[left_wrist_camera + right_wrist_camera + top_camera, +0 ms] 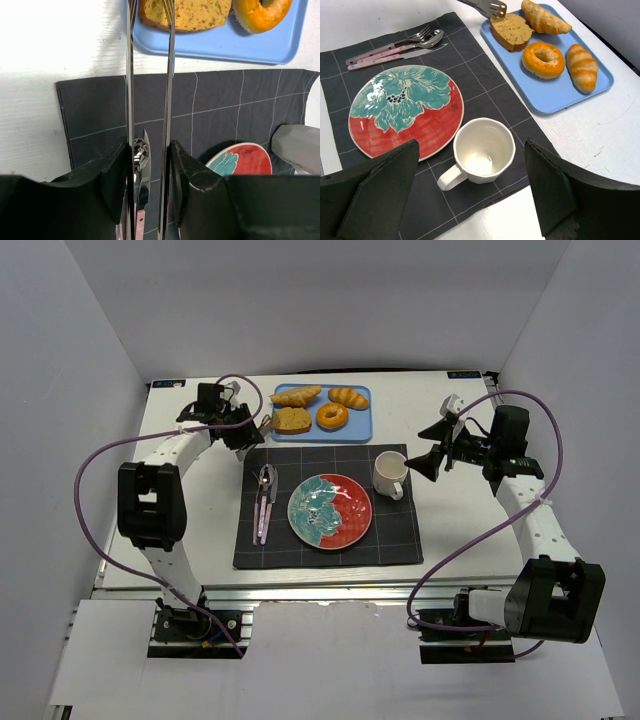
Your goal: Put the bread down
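White walls box in a white table (400, 410), and on it lies a dark grid-lined placemat (395, 540) with a flowered plate (330, 510), teal on red, near its middle. Left of the plate a fork, spoon and knife (264, 502) lie side by side; just right of the plate stands an empty white mug (390, 475). Beyond the plate, off the mat, sits a blue tray (362, 426) carrying the bread: a thick slice (292, 420) beyond the plate's left half, a ring doughnut (332, 417) straight beyond the plate, and two striped pastries (296, 396) (348, 397) farther back. Beyond the plate and to its left, the left gripper (149, 165) is clenched on metal tongs (169, 75), whose blades reach the slice's end; whether they touch it I cannot make out. Right of the plate, past the mug, the right gripper (430, 447) hangs with fingers spread wide, nothing in them
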Tool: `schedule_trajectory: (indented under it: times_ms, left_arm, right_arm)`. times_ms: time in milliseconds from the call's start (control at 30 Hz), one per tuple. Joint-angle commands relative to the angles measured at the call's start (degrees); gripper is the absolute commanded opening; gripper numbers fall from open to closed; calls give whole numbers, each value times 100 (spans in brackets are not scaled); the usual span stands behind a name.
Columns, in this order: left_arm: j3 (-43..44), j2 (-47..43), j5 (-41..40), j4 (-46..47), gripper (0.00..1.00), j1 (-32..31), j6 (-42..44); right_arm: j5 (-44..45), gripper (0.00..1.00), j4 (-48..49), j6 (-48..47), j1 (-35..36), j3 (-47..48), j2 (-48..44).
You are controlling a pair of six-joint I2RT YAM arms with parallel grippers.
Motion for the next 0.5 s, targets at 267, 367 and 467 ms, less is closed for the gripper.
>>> schedule_trajectory:
  times_ms: [267, 367, 467]
  left_arm:
    - [263, 268, 380, -141, 40, -20, 119]
    - [298, 146, 406, -203, 24, -11, 128]
    - [290, -39, 398, -291, 14, -11, 119]
  right_arm:
    - [-112, 89, 183, 71, -49, -29, -18]
    - [-121, 89, 174, 71, -66, -11, -27]
    - [-121, 89, 156, 71, -75, -2, -18]
